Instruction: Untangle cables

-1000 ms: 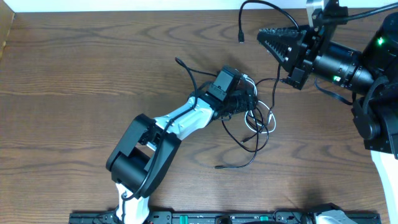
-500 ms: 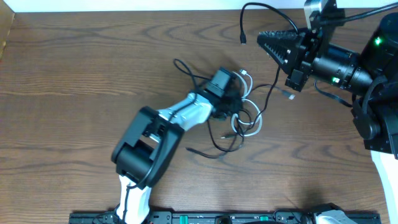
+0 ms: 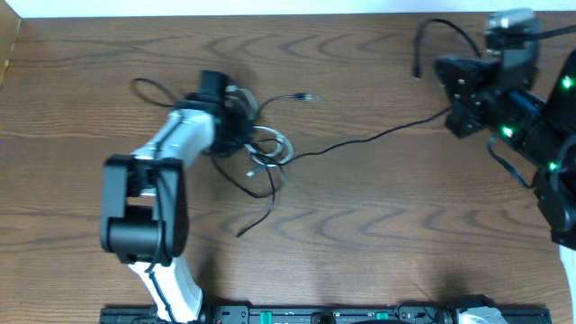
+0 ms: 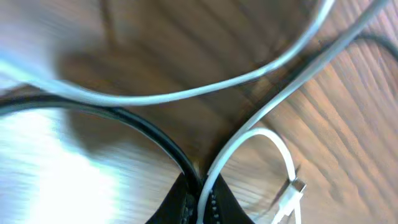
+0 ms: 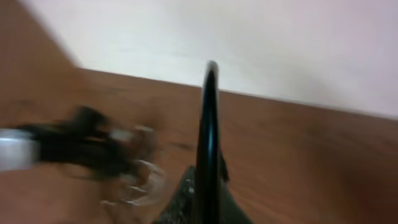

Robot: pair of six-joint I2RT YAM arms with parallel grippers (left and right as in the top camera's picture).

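Cables (image 3: pixel 265 148) now farther left, outstretched

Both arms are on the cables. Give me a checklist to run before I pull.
1. Right gripper shut on black cable: ok.
2. Left gripper grip: ok; black cable and white cable both enter its closed fingertips.
3. Black cable runs unsnagged across the table between the arms: not ok; it enters the tangle beside the left gripper, per the overhead view.
4. Black cable and white cable apart: not ok; white loops overlap black strands beside the left gripper.
5. White plug free of the knot: cannot tell.
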